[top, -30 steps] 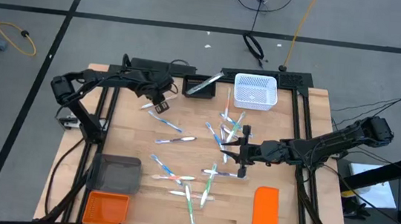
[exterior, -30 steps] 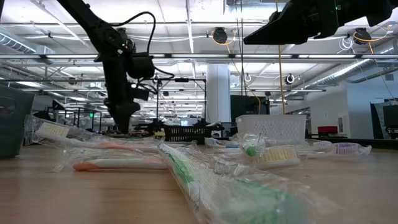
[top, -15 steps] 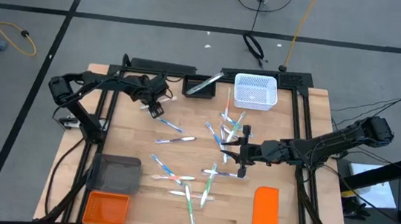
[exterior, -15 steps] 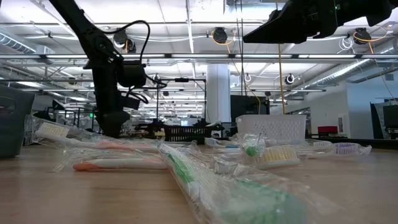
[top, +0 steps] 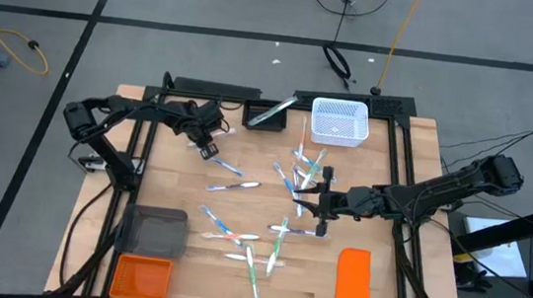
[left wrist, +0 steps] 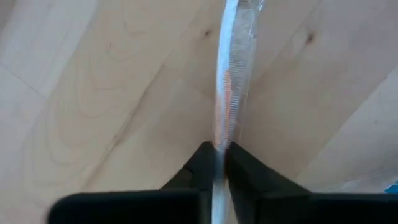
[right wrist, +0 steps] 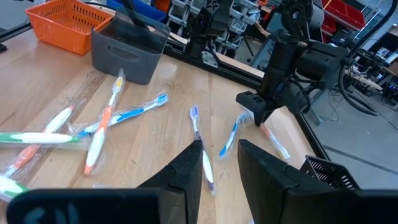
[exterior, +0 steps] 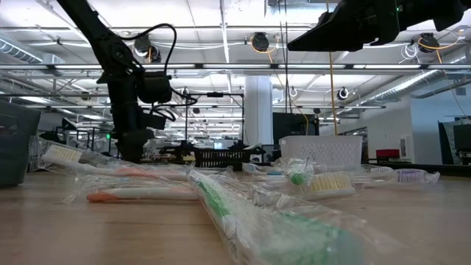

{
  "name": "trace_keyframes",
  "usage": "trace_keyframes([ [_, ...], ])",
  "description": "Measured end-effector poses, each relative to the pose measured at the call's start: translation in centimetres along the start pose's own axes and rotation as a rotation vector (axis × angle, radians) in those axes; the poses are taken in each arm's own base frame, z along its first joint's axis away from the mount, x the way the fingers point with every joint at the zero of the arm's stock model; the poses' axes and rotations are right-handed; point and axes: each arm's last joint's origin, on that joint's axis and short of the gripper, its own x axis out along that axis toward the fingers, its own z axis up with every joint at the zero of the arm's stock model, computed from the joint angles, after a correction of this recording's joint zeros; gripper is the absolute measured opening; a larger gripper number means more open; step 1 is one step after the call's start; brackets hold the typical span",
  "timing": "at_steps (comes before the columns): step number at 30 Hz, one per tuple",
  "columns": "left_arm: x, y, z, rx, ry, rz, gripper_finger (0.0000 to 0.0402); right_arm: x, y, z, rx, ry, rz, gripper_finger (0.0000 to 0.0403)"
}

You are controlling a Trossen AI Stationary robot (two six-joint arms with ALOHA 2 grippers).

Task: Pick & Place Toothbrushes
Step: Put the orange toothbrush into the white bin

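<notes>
At the table's left, the left gripper is pressed down on the wood, its fingers pinched on a wrapped toothbrush — a pick just begun, it seems. Across the middle, the other toothbrushes are scattered loose on the table, so most of the work is judged undone. Further right, the right gripper is held above them — fingers slightly parted, nothing gripped. The white basket looks empty.
</notes>
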Motion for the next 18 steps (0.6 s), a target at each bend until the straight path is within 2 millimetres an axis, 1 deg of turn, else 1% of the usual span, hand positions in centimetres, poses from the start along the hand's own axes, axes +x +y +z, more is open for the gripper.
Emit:
trace_keyframes([
  [4, 0.0, 0.0, 0.0, -0.023, 0.002, 0.001, 0.0019, 0.0, 0.0, 0.0, 0.0, 0.0, 0.0, 0.0096],
  [6, 0.0, -0.1, 0.0, -0.027, 0.001, 0.003, 0.0012, 0.0, 0.0, 0.0, 0.0, 0.0, 0.0, 0.0096],
  [10, -0.6, -0.1, 0.0, -0.033, -0.02, -0.001, 0.0008, 0.0, 0.0, 0.0, 0.0, 0.0, -0.001, 0.0096],
  [13, -1.4, -0.4, -0.3, -0.028, -0.036, -0.043, 0.0005, 0.0, 0.0, 0.0, -0.001, 0.001, -0.001, 0.0096],
  [18, -4.1, -1.0, -0.6, -0.013, -0.119, -0.067, 0.0005, 0.0, 0.0, 0.0, 0.0, 0.001, -0.002, 0.0096],
])
